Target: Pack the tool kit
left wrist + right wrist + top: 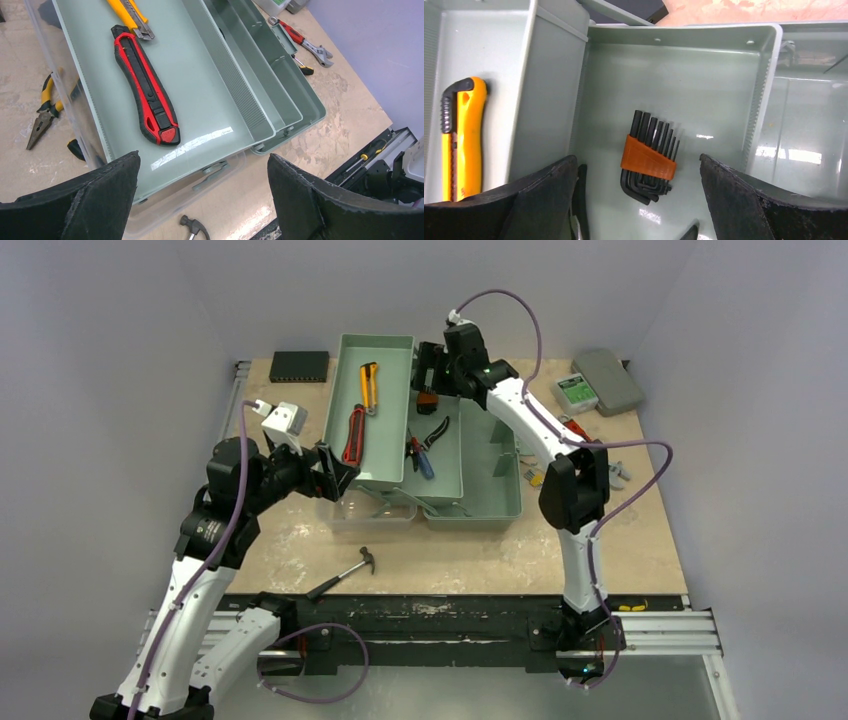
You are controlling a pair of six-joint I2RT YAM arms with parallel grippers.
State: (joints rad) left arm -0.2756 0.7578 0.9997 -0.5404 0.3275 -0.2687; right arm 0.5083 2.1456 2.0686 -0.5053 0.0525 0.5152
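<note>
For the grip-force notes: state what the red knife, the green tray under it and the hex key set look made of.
Red knife: hard red plastic shell, matte black inlay, probably rubber.
Green tray: moulded plastic, semi-gloss; glare streak, ribbed wall.
Hex key set: dark keys, likely blackened steel, in a matte orange plastic holder.

Counter (pixel 640 540): pale worn wood board, scuffed white in patches.
Flat black rectangular box (pixel 299 365): far left corner, well beyond the left fingers (pixel 95 205).
Flat grey case (pixel 615 380): far right corner, well right of the right fingers (pixel 744 205), closed.
Small green-and-white labelled box (pixel 576 390): just beside the grey case, nearer the right fingers.
Metal rail (pixel 450 625): along the counter's near edge.
</note>
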